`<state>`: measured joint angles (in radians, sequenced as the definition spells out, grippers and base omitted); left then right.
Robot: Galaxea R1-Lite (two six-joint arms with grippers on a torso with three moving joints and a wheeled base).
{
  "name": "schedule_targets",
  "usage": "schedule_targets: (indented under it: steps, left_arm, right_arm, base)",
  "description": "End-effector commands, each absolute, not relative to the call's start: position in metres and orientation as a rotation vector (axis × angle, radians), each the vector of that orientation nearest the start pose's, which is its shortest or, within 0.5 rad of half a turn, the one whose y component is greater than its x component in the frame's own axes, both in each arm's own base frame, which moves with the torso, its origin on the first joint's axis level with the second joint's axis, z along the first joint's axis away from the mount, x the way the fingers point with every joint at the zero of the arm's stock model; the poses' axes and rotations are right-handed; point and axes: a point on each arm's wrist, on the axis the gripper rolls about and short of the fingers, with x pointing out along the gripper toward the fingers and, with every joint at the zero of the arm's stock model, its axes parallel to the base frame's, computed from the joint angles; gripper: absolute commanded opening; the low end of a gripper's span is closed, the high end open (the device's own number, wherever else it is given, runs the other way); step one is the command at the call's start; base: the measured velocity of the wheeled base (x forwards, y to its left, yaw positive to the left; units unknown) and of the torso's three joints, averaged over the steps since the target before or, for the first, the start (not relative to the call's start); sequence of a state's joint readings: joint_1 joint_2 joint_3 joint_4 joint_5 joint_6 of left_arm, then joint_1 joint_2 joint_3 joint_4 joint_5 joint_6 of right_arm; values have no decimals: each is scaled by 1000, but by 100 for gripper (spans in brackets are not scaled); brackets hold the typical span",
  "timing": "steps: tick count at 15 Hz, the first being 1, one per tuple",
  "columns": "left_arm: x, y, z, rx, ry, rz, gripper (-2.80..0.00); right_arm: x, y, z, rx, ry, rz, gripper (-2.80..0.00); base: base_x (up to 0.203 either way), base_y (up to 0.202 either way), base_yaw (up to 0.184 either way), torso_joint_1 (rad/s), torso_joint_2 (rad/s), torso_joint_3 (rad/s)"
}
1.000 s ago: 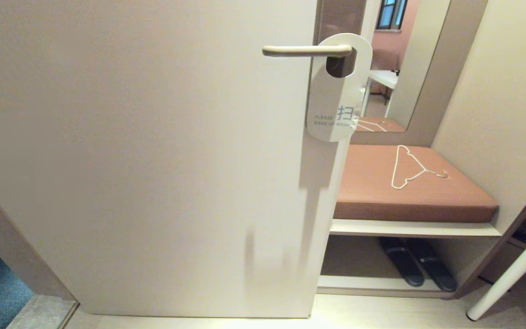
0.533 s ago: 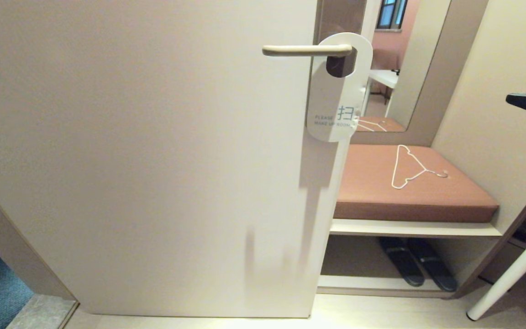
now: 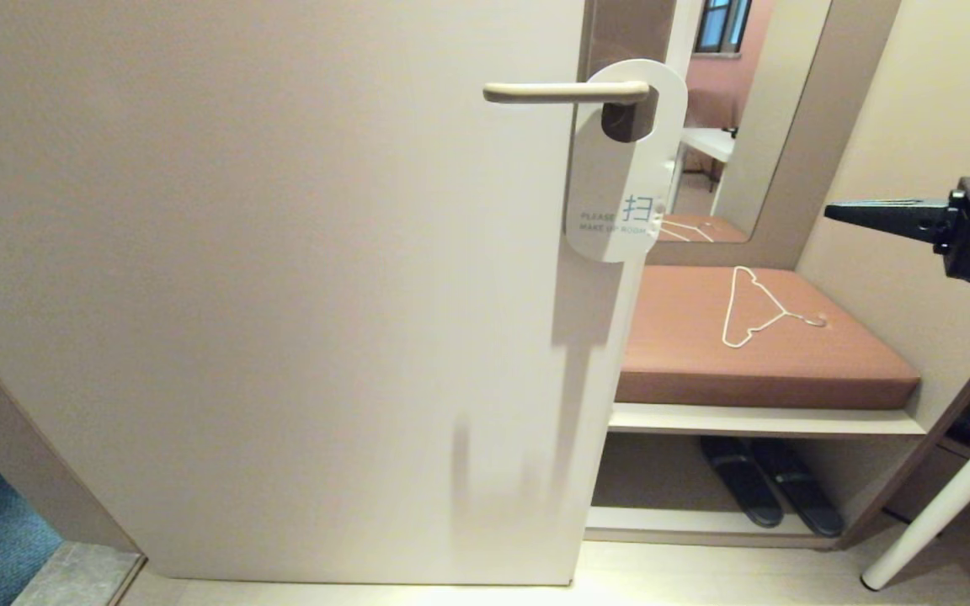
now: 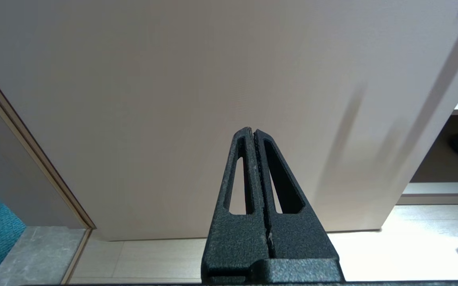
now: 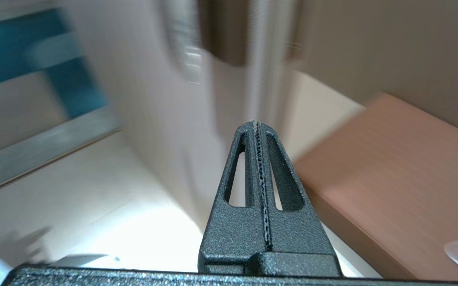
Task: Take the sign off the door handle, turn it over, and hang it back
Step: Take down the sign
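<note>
The sign (image 3: 620, 181) hangs on the door handle (image 3: 565, 93) with its white "PLEASE MAKE UP ROOM" side facing me. The handle is a beige lever near the door's right edge, at the top of the head view. My right gripper (image 3: 830, 210) is shut and empty, at the right edge of the head view, pointing left toward the sign and well to its right. In the right wrist view it (image 5: 255, 124) is shut, and the sign (image 5: 185, 47) is a pale blur ahead. My left gripper (image 4: 251, 130) is shut, low before the door, out of the head view.
The beige door (image 3: 283, 278) fills the left and middle. Right of it is a brown cushioned bench (image 3: 754, 353) with a thin white wire clothes hanger (image 3: 754, 307), dark slippers (image 3: 771, 488) beneath, a mirror (image 3: 746, 118) behind, and a white pole (image 3: 948, 497) at the lower right.
My right gripper has come into the head view from the right edge and moved left and slightly down toward the sign. The sign and handle have not moved.
</note>
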<state>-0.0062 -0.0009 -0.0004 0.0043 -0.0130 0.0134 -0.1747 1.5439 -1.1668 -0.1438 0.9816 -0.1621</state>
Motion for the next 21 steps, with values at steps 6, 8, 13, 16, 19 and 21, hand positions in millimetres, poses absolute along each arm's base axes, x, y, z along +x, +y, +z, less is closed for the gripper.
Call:
schedule_targets:
  steps: [6, 8, 13, 16, 19, 21]
  left_arm:
    - [-23, 0, 75, 14, 3, -20, -280]
    - [-23, 0, 75, 14, 4, -18, -280]
    - [-23, 0, 75, 14, 4, -20, -280]
    - [-23, 0, 75, 14, 4, -20, -280]
    - [-23, 0, 75, 14, 4, -19, -280]
    - [-23, 0, 75, 14, 4, -19, -280]
  right_arm:
    - [306, 4, 266, -20, 142, 1093, -280]
    - [314, 13, 260, -35, 139, 1131, -280]
    - [345, 17, 261, -59, 110, 1153, -280]
    - [358, 17, 266, -83, 78, 1155, -280]
    - [365, 23, 267, -156, -22, 1178, -280]
    - [366, 28, 266, -168, -40, 1190, -280]
  base:
    - [0, 0, 0, 0, 0, 0]
    - [0, 0, 0, 0, 0, 0]
    - [0, 0, 0, 0, 0, 0]
    - [0, 0, 0, 0, 0, 0]
    - [0, 0, 0, 0, 0, 0]
    - [0, 0, 0, 0, 0, 0]
